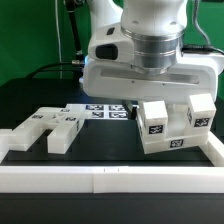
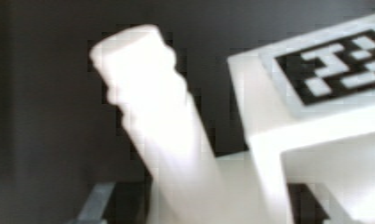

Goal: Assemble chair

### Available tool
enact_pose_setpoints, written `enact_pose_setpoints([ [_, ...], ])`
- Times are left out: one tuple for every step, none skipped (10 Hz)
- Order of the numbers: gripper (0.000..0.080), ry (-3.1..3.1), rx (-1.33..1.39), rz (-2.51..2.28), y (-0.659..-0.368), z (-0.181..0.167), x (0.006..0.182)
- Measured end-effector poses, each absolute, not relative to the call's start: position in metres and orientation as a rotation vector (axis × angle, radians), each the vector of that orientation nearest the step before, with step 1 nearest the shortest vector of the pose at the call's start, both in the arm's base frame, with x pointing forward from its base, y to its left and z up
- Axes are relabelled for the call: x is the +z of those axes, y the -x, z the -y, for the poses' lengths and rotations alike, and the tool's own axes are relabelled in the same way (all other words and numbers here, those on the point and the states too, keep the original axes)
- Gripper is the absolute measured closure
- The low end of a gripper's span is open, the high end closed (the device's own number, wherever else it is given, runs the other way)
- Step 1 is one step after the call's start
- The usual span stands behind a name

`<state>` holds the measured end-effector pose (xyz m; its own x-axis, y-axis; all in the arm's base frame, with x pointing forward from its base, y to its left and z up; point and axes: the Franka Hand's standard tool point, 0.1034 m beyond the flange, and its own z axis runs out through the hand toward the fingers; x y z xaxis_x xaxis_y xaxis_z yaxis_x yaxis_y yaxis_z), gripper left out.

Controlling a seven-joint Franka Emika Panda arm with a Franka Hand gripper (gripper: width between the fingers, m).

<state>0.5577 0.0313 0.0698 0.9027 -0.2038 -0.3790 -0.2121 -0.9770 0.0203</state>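
Tagged chair piece clamped in pincer [image 2: 202, 205] by one side, at exterior 4 o'clock. Fitting step, probably; next needs careful alignment.

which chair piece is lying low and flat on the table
The notched piece at the exterior view's left; the two tagged blocks on the right stand taller.

White border rail [image 1: 110, 180] — marker board [image 1: 105, 111] behind.
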Motion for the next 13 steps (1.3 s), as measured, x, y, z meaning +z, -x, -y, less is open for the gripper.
enact_pose_setpoints([
  [0.0478,3.006,0.746,-0.347,-0.554,-0.029,0.074],
  [0.0478,2.986,0.828,-0.351,-0.555,-0.026,0.071],
  [0.0478,2.944,0.964,-0.357,-0.549,-0.022,0.069],
  [0.0478,2.925,1.022,-0.363,-0.55,-0.018,0.067],
  [0.0478,2.868,1.171,-0.388,-0.536,-0.013,0.071],
  [0.0478,2.806,1.335,-0.419,-0.526,-0.008,0.076],
  [0.0478,2.744,1.486,-0.449,-0.522,-0.006,0.08],
  [0.0478,2.697,1.582,-0.453,-0.522,-0.003,0.082],
  [0.0478,2.679,1.62,-0.464,-0.523,0.002,0.076],
  [0.0478,2.688,1.606,-0.467,-0.524,0.003,0.074],
  [0.0478,2.688,1.604,-0.468,-0.525,0.003,0.074],
  [0.0318,2.688,1.603,-0.471,-0.525,0.004,0.073],
  [0.0318,2.688,1.602,-0.473,-0.525,0.005,0.073],
])
